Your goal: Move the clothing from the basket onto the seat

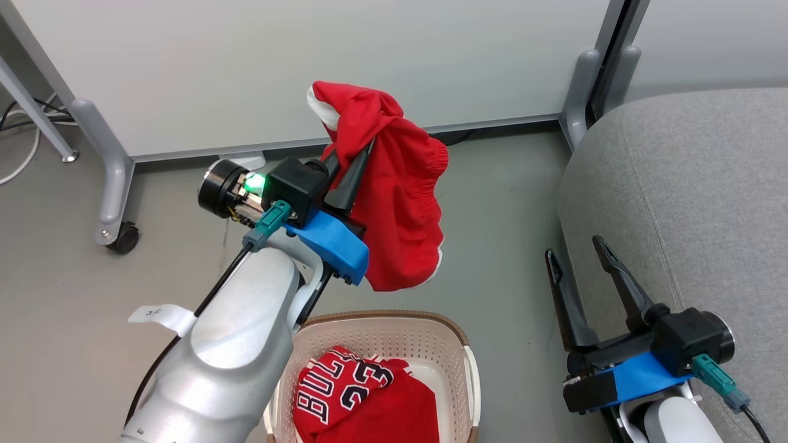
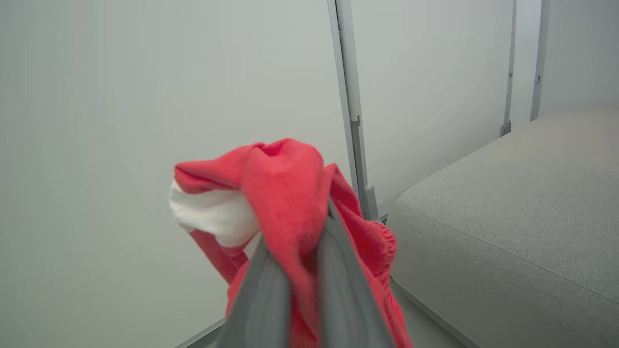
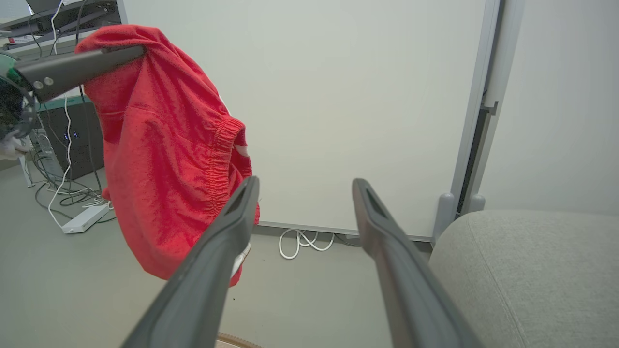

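Your L gripper clamped on shorts; R gripper wide open, empty.
Prob light, limp cloth, drooping below the L gripper; pinch bunched folds.

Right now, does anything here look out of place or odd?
Nothing is damaged or spilled. The shorts hang bunched from the left gripper, above the floor, and the jersey lies crumpled in the basket.

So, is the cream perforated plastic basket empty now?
Not empty: the red BULLS jersey lies inside the cream basket; the red shorts hang from the left gripper.
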Controlling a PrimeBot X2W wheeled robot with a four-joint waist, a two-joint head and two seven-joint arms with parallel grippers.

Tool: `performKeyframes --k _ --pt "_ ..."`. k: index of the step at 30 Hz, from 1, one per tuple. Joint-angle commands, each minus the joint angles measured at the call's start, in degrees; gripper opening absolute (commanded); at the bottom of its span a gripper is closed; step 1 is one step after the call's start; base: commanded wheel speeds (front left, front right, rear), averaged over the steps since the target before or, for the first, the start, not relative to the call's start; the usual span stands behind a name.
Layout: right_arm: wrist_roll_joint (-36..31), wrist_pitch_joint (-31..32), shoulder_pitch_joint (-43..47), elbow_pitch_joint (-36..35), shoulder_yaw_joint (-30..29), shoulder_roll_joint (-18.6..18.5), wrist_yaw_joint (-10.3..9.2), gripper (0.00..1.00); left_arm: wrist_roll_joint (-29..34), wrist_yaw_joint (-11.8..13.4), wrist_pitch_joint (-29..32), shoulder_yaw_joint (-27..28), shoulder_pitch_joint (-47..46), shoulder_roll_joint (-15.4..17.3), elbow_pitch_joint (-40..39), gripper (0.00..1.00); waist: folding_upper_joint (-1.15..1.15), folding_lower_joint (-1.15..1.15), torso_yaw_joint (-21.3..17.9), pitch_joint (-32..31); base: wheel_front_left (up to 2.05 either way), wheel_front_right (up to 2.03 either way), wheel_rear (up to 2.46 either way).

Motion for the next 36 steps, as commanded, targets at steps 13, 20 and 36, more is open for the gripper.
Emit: performKeyframes --k 13,20,36 --pt "-0.35 -0.22 0.58 -0.6 0.61 0.52 0.03 1.0 -1.76 -0.19 0.98 -2.29 -0.43 1.05 -2.94 0.0 0.0 0.01 1.05 -1.34 0.0 0.0 0.0" --pt "-0.16 -0.22 -2.84 -0.76 4.45 -0.03 0.03 1.0 -1.88 -0.16 1.27 -3.14 -0.86 1.07 -3.68 0.0 0.0 0.01 1.47 -0.87 0.0 0.0 0.0" --pt "-0.87 -0.21 -19.21 8.59 15.59 0.38 0.03 1.0 -1.61 0.03 1.69 -6.77 -4.57 -1.29 -5.58 0.0 0.0 0.01 4.77 2.82 0.0 0.0 0.0"
